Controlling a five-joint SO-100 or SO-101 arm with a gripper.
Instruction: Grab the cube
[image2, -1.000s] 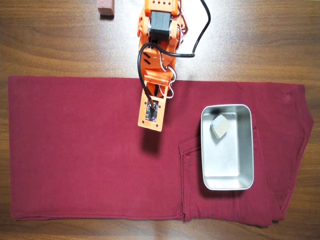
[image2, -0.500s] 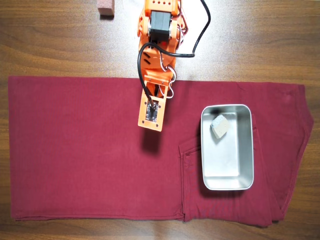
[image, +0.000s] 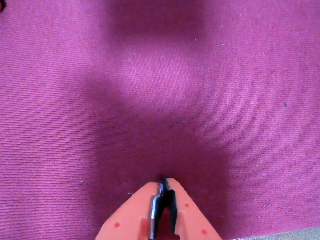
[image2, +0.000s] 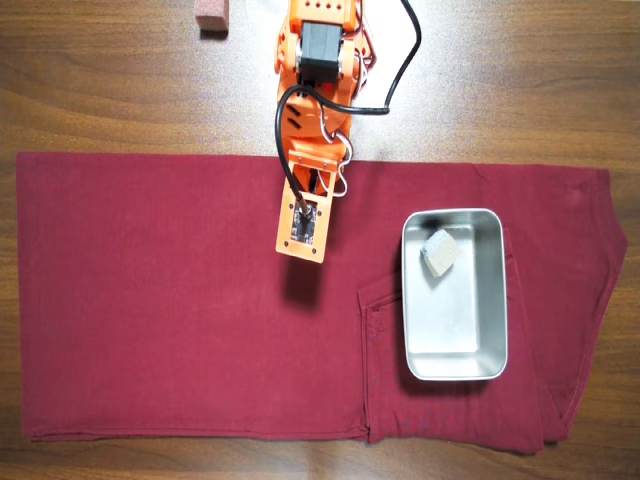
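Cube (image2: 439, 252) inside metal tray (image2: 455, 368), upper end; gripper (image: 164, 183) clenched, empty, over cloth (image2: 150, 300)

The overhead view looks straight down on the desk (image2: 100, 90) from high up, the arm's base at its top edge. The wrist view rides just behind the tool (image: 163, 184), facing down, very near the cloth (image2: 150, 300). Both share that cloth.
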